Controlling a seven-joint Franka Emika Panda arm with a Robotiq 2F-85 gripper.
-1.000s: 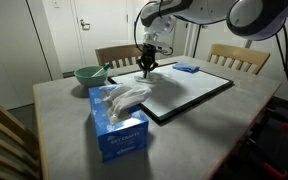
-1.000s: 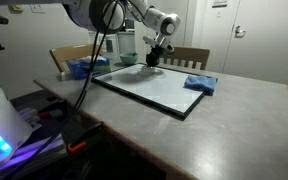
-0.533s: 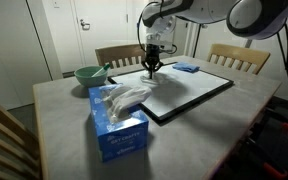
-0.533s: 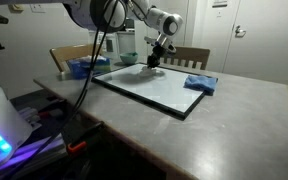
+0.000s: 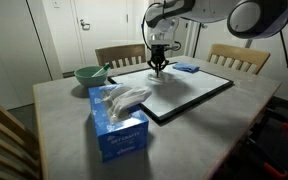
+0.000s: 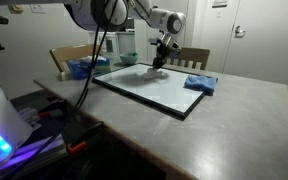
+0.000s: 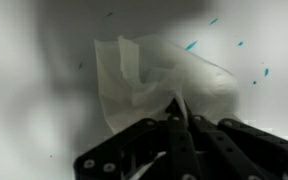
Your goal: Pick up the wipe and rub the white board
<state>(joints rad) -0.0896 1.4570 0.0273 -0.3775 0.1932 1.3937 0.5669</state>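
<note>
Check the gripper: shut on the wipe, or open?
Shut. In the wrist view the gripper has its jaws pressed together, pinching the wipe.

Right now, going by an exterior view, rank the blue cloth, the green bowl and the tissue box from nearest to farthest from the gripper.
From the gripper, shut on the wipe:
1. Blue cloth: beside it, at the white board's far edge.
2. Green bowl: off the board, farther along the table.
3. Tissue box: table's near end, closest to the camera.
</note>
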